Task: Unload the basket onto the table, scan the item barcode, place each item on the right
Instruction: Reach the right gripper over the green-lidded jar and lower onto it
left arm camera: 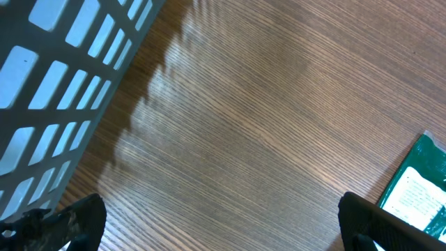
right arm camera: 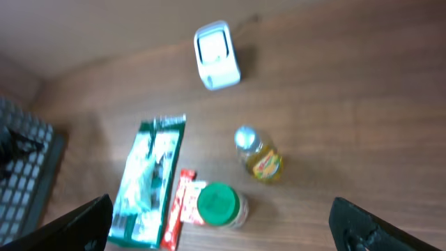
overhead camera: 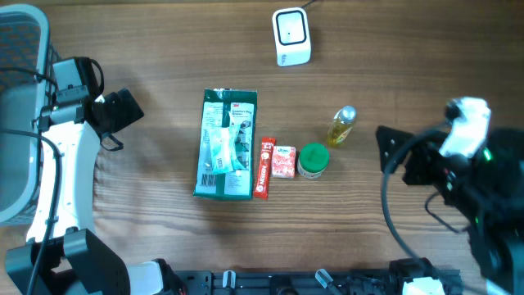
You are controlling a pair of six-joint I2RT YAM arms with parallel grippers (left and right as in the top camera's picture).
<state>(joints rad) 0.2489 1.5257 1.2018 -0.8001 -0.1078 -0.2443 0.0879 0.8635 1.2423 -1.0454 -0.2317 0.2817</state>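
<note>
Nothing of the scan looks done yet: every item lies on the wooden counter (overhead camera: 164, 238) and neither hand holds anything. The left hand (overhead camera: 117, 111) hangs with its fingers spread wide over bare wood at the left, just beside the grey slotted plastic basket (overhead camera: 18, 123). Only a corner of the flat green plastic packet (overhead camera: 227, 144) shows at the right edge of its wrist view. The right hand (overhead camera: 399, 153) is likewise spread and empty, raised at the right and looking across the goods.

The items sit in a row in the middle of the counter. The green packet is at the left, with the slim red box (overhead camera: 264, 168) right against it. Next come the small pink carton (overhead camera: 283, 161) and the round jar with a green lid (overhead camera: 313, 161). The small bottle of yellow liquid with a silver cap (overhead camera: 341, 125) lies a little farther back, to the right. The white box-shaped barcode scanner (overhead camera: 291, 36) stands at the far side, well apart from them all.

I cannot tell which item is meant. By my judgement the whole task remains: grip one item, lift it, carry it to the far side and turn its barcode toward the scanner window
</note>
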